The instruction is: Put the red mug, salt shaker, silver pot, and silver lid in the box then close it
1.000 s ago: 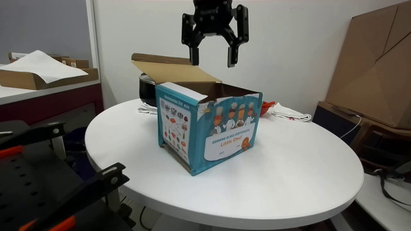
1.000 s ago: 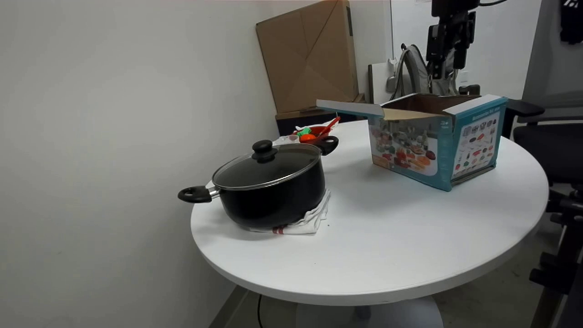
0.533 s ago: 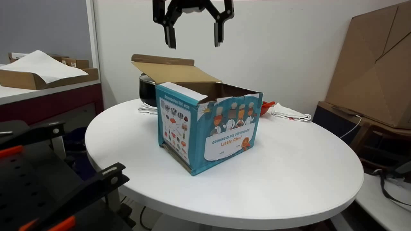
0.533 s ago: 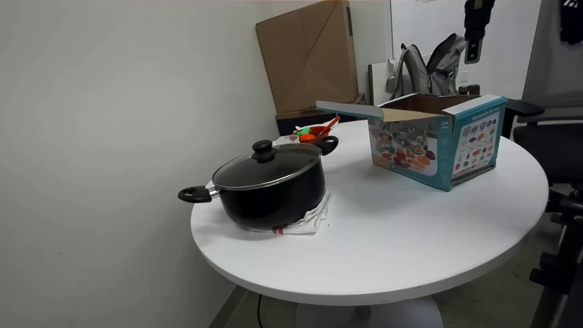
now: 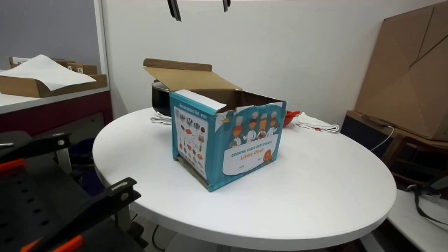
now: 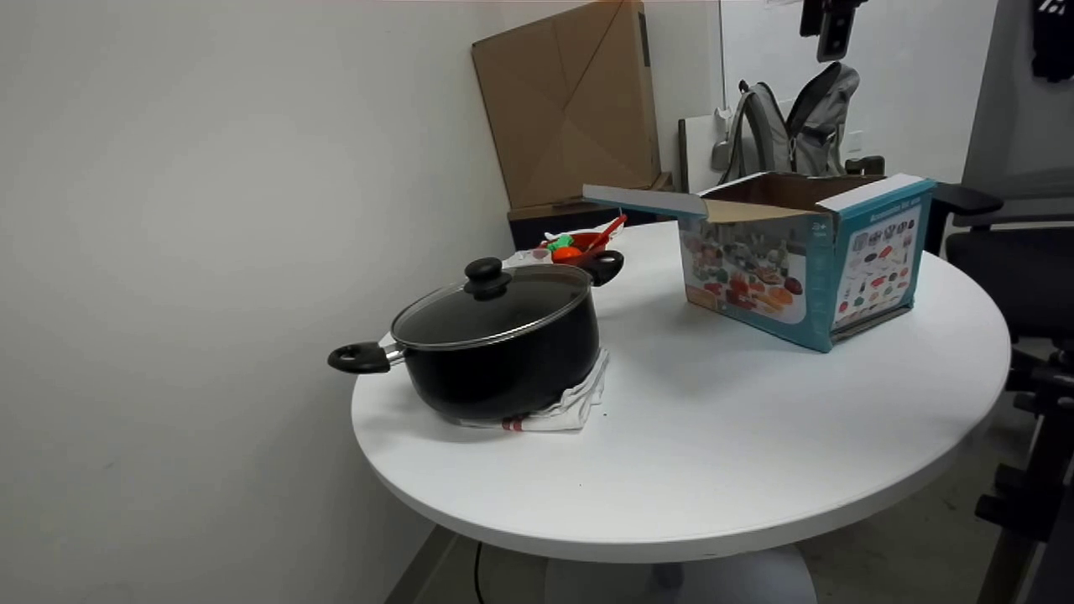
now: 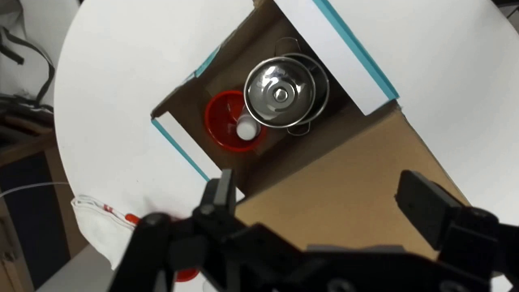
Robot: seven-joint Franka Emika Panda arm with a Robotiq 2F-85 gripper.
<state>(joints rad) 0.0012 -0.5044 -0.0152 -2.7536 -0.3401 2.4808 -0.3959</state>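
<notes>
There was the hand (image 7: pixel 316 176), spread wide and empty, high above the open box (image 5: pixel 227 140)! Inside sat the red mug (image 7: pixel 218 125), the shaker (image 7: pixel 246 129) and the pot (image 7: pixel 321 83), its lid (image 7: pixel 279 92) lying askew over it.

At twelve in an exterior view the top edge crops my pincer (image 5: pixel 202 15) to its tips; the box (image 5: pixel 216 150) hides most of the black pot (image 5: pixel 161 99) at its ten o'clock and of the red bowl (image 5: pixel 289 118) at two. In my wrist view, the silver lid (image 7: pixel 279 93) masks much of the silver pot (image 7: pixel 322 87) and, toward seven, part of the salt shaker (image 7: pixel 246 129), which covers some of the red mug (image 7: pixel 217 122).
</notes>
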